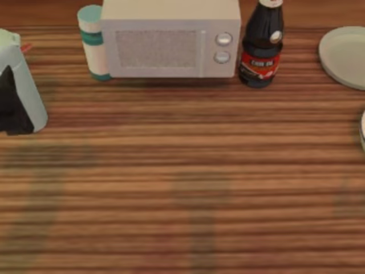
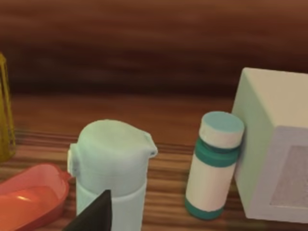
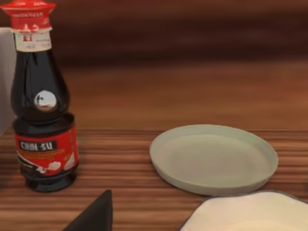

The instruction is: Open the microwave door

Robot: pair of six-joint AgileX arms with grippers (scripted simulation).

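Note:
The off-white microwave stands at the back middle of the table, with two round silver knobs on its right panel. Its door, a flat panel with a grey speckled window, lies flush with the front. In the left wrist view the microwave is off to one side, close to the camera and cut off by the frame. Only my left arm shows in the top view. A black part of my left gripper shows at that picture's edge, in front of a mint flask. A like black part of my right gripper shows over bare table in the right wrist view.
A white and teal canister touches the microwave's left side, and a dark sauce bottle stands at its right. A mint flask is at the far left, beside a red scoop. A pale green plate and a white bowl are at the right.

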